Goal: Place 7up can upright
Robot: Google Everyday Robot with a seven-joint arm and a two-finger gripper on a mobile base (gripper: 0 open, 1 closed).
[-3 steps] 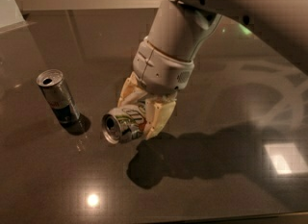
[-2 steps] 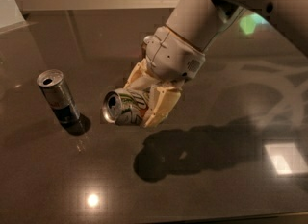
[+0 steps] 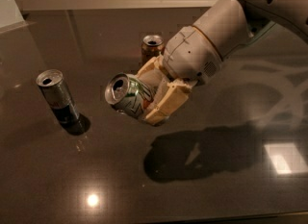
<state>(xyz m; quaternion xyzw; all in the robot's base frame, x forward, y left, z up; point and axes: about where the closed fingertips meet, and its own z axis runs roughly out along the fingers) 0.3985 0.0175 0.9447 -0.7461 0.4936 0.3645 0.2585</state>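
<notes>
My gripper [image 3: 147, 99] is in the middle of the view, raised above the dark tabletop [image 3: 120, 184]. It is shut on the 7up can [image 3: 128, 94], a silver can with green markings. The can lies nearly on its side between the cream fingers [image 3: 169, 101], its opened top pointing left and slightly up towards the camera. The can hangs clear of the table; the arm's shadow falls below and to the right of it.
A slim silver-and-dark can [image 3: 57, 97] stands upright at the left. A brown-gold can [image 3: 152, 47] stands upright behind the gripper, partly hidden by it. A bright light reflection [image 3: 92, 200] shows on the table near the front.
The gripper has lifted the 7up can a little higher above the table and swung to the right, uncovering the brown-gold can behind it. The slim can has not moved.
</notes>
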